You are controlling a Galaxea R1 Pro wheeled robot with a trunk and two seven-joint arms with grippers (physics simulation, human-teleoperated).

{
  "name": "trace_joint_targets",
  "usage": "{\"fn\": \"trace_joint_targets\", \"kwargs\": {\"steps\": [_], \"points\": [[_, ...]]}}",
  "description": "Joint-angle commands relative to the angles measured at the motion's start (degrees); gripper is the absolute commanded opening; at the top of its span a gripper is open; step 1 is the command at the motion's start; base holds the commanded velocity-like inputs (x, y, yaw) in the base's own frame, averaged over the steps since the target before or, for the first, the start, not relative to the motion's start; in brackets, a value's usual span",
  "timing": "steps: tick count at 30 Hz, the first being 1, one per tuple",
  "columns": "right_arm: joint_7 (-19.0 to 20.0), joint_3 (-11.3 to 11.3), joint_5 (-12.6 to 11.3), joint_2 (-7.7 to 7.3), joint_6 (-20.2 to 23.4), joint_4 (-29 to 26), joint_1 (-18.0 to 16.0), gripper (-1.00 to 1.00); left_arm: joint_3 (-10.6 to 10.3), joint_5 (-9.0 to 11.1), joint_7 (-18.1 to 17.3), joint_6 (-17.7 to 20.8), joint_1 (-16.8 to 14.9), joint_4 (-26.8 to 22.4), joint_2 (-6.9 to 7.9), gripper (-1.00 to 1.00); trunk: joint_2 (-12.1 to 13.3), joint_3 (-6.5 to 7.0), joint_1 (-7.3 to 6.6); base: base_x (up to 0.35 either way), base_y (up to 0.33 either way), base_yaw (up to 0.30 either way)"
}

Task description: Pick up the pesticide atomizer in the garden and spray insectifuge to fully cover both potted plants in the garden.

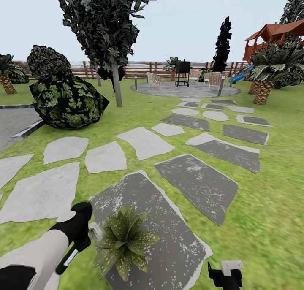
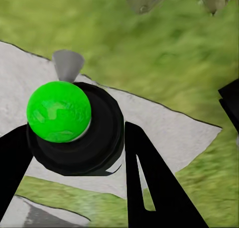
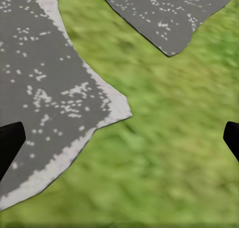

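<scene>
Ok so your left gripper [image 1: 84, 233] has its fingers clenched on a dark round-bodied thing with a bright green cap, which I'm reading as the pesticide atomizer [image 2: 94, 138]. It sits snug between the two black fingers [image 2: 149, 178] in the left wrist view. There's a grey cone [image 2: 67, 63] sticking out past it. It might be the nozzle end, but I can't tell for sure.

The right gripper [image 1: 226, 269] is hanging low over the lawn [image 1: 270, 222] with its fingers spread wide and nothing in them, so just leave it parked.

One potted plant [image 1: 124, 239] is right there, just beside the left gripper, on the near end of the big dark stepping stone [image 1: 177, 247].

My take is that you're at the spray-the-first-plant step. To do it well:
- Get the nozzle end actually facing the rosette, not the pale stone under your hand. Turn the wrist before you do anything else.
- Hold the bottle above the leaves and apart from them, so you don't knock the little pot over.
- Sweep across the whole rosette, tips included, since the job wants full cover.
- Keep the grip tight while you turn, because that round body could slip.

You'll have to go looking for the second plant afterwards.
</scene>
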Motion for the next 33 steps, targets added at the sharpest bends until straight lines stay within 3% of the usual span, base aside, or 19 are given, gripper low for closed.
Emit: {"fn": "trace_joint_targets", "kwargs": {"steps": [1,5,9,17,26,30,33], "points": [[-0.42,0.11,0.38,0.00,-0.09,0.04,-0.03,1.00,-0.29,-0.19,-0.46,0.32,0.11,0.12,0.17,-1.00,-0.02,-0.05,-0.01,0.000,0.000,0.000],[-0.42,0.13,0.38,0.00,-0.09,0.04,-0.03,1.00,-0.24,0.15,-0.39,-0.30,1.85,0.92,0.31,-1.00,-0.02,-0.05,-0.01,0.000,0.000,0.000],[-0.42,0.13,0.38,0.07,-0.09,0.04,-0.03,1.00,-0.05,0.12,-0.23,-4.36,2.29,4.06,0.28,-1.00,-0.02,-0.05,-0.01,0.000,0.000,0.000],[-0.42,0.14,0.38,0.09,-0.09,0.04,-0.03,1.00,0.54,0.67,2.36,-4.49,2.31,4.10,0.29,-1.00,-0.02,-0.05,-0.01,0.000,0.000,0.000],[-0.42,0.14,0.38,0.09,-0.09,0.04,-0.03,1.00,0.77,3.35,4.13,-4.47,3.37,4.66,1.87,-1.00,-0.02,-0.05,-0.01,0.002,0.001,0.000],[-0.42,0.14,0.38,0.09,-0.09,0.04,-0.03,1.00,0.77,5.12,8.50,-4.46,3.53,5.67,1.85,-1.00,-0.02,-0.05,-0.01,0.198,0.158,0.000],[-0.42,0.12,0.38,0.09,-0.09,0.04,-0.03,1.00,0.70,6.45,9.46,-4.53,3.54,8.27,1.82,-1.00,-0.02,-0.05,-0.01,0.148,0.136,-0.058]]}}
